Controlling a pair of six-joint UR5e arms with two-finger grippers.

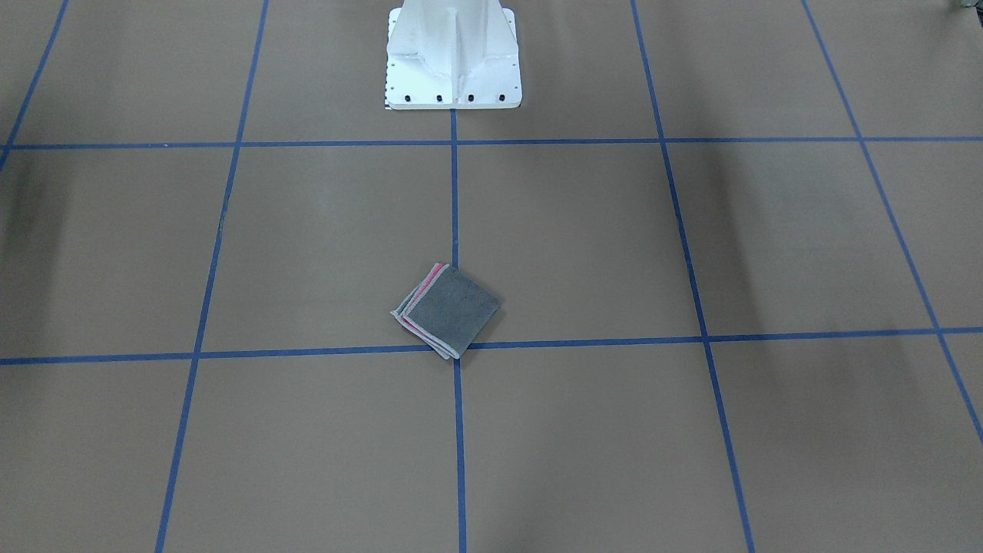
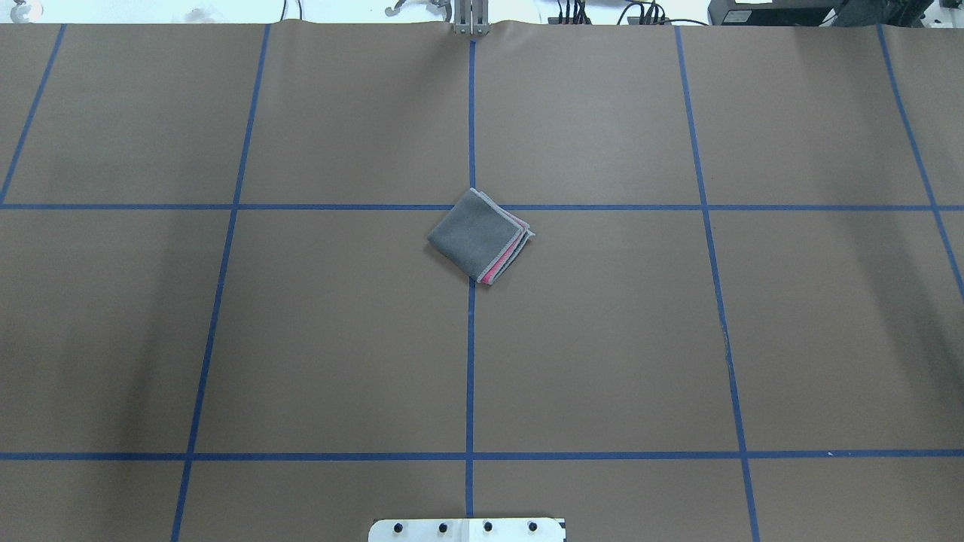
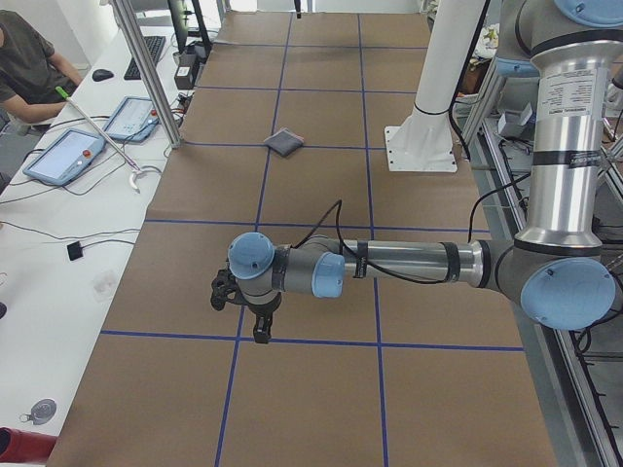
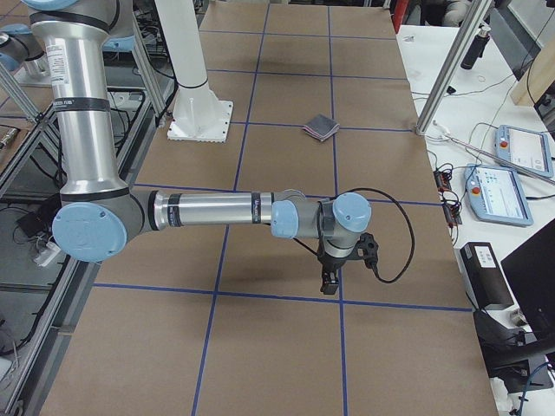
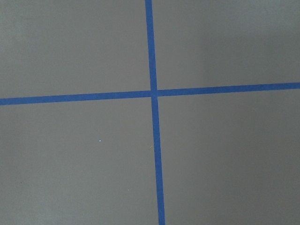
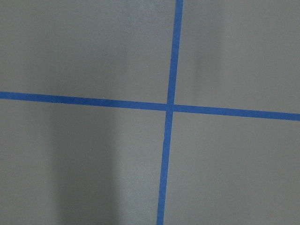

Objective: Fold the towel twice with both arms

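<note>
Front-facing view: the towel lies folded into a small square, grey face up with pink layers showing at one edge, on a blue tape crossing of the brown table. Overhead view: the white pedestal stands at the near edge. Left side view: the left gripper hangs fingers-down over the table, with the towel well apart, far beyond its fingers. I cannot tell whether the fingers are released or clenched. An operator sits at a bench. Right side view: the right gripper hangs likewise, the towel well beyond it, and its finger state cannot be told either. Wrist views: only table and tape.
</note>
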